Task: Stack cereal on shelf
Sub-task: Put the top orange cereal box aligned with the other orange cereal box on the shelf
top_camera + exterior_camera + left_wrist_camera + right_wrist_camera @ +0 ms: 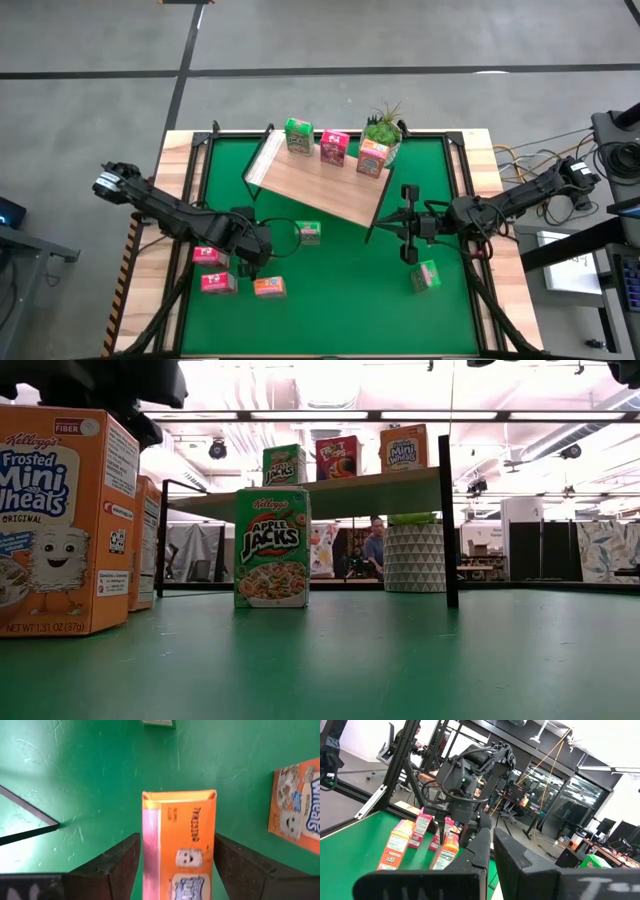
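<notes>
A: Start with the big things. Where does it all stand?

B: The green table mat (330, 300) carries the shelf (320, 190), a raised light-wood board toward the far side. Three cereal boxes already stand on it in a row beside the potted plant (383, 128): green (298, 136), pink-red (334, 148) and orange (372, 158). The rest sit on the mat near the arms.

A: And the arms?

B: The left gripper (172, 857) straddles an upright orange box (182, 845), fingers (117, 862) on either side with a visible gap, so apart rather than clamped. The right gripper (492, 845) hangs beside the shelf's near corner, fingers pressed together, empty.

A: How would that box handle?

B: My guess: light, thin card, hollow enough to dent under a hard squeeze, and fairly slick on its printed faces. I'd pinch the two narrow sides, about mid-height or a little above, gently, so it stays upright and doesn't swing or slide.
</notes>
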Robot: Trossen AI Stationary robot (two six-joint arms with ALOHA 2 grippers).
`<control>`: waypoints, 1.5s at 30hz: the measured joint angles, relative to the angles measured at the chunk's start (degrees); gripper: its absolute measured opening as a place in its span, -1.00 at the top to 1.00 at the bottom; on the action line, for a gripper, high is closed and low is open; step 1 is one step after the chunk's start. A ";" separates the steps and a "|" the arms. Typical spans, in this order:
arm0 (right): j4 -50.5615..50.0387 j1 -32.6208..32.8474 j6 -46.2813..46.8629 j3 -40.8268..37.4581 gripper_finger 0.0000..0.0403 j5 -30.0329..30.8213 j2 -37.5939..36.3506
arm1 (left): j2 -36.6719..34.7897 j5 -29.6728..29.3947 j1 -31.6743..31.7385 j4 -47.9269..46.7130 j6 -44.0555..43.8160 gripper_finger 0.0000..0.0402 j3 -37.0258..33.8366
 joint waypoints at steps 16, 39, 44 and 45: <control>-0.15 0.02 0.00 0.00 0.94 0.00 0.00 | 0.07 0.02 0.00 2.71 0.95 0.04 -3.38; -0.21 0.02 0.81 0.00 0.94 0.00 -0.12 | 0.07 -7.19 3.37 -3.95 20.84 0.15 24.28; -2.73 0.02 2.09 0.04 0.94 0.00 -1.73 | 0.07 -7.41 8.27 2.49 29.14 0.15 26.52; -3.59 0.02 2.60 0.04 0.94 0.00 -2.39 | 0.07 -7.41 9.35 4.07 30.36 0.15 26.52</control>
